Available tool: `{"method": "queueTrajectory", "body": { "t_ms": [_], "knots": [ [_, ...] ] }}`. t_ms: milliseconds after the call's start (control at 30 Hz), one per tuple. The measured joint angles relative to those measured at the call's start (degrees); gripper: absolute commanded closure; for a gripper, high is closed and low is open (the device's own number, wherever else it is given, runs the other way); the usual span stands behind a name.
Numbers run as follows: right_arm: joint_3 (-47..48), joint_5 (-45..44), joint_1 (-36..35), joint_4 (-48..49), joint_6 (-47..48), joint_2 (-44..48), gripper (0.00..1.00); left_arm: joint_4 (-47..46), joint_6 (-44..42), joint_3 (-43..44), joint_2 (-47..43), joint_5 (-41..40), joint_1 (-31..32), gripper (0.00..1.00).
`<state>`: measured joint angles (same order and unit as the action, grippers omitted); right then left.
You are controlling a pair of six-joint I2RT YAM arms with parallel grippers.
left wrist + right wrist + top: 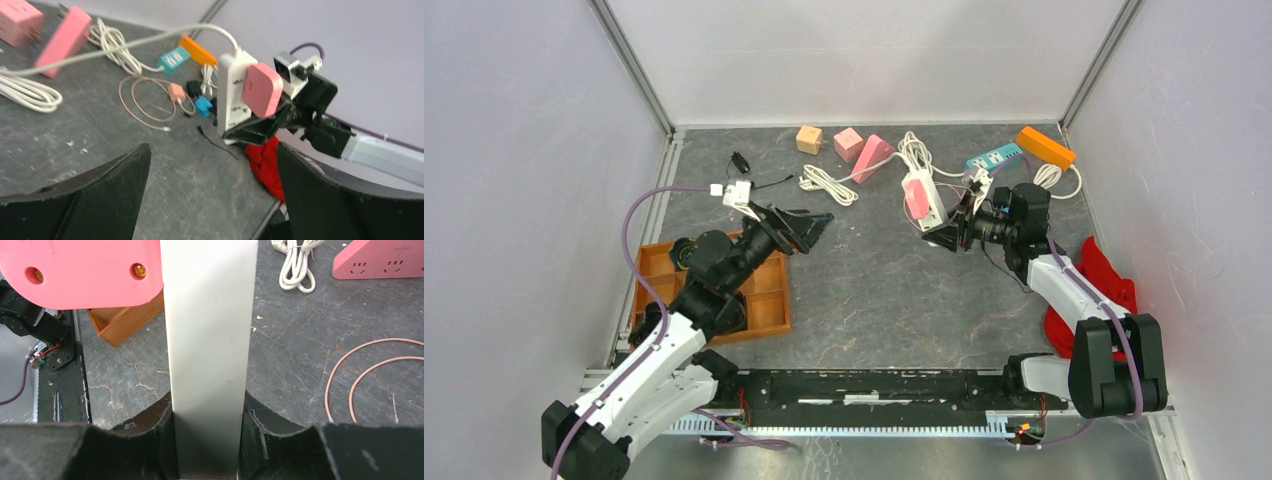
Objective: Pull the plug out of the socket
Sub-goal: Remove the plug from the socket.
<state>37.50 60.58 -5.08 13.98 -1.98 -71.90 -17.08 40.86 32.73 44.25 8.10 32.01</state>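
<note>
I am clamping the white rectangular plastic power strip (pixel 207 340) in my right end effector (pixel 207 440) above the bench (pixel 874 290). The pink square plug (pixel 263 89) is still seated. My left end effector (pixel 210 200) is gaping empty, well apart; the pull remains.

A long white plastic power strip (pixel 231 95) is held clear of the dark desk (pixel 874 290), its lower end clamped in the right pincer (pixel 951 230). A rounded, square pink plug (pixel 263 89) sits pushed into the strip's face, near mid-length.
</note>
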Motion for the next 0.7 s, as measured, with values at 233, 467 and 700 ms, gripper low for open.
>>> {"method": "queueTrajectory", "body": {
  "t_ms": [233,467,700],
  "knots": [
    [0.0,0.7,0.0,-1.0,3.5,-0.6,0.99,2.1,-2.2,-0.3,1.7,-9.4,15.0,0.0],
    [0.0,1.2,-0.1,-1.2,5.3,-1.4,1.0,1.6,-6.3,-0.5,6.7,-18.6,25.4,0.0],
    [0.0,0.7,-1.1,-1.2,6.7,-1.4,0.99,-8.2,-6.4,-7.3,6.4,-23.2,26.5,0.0]
  ]
}}
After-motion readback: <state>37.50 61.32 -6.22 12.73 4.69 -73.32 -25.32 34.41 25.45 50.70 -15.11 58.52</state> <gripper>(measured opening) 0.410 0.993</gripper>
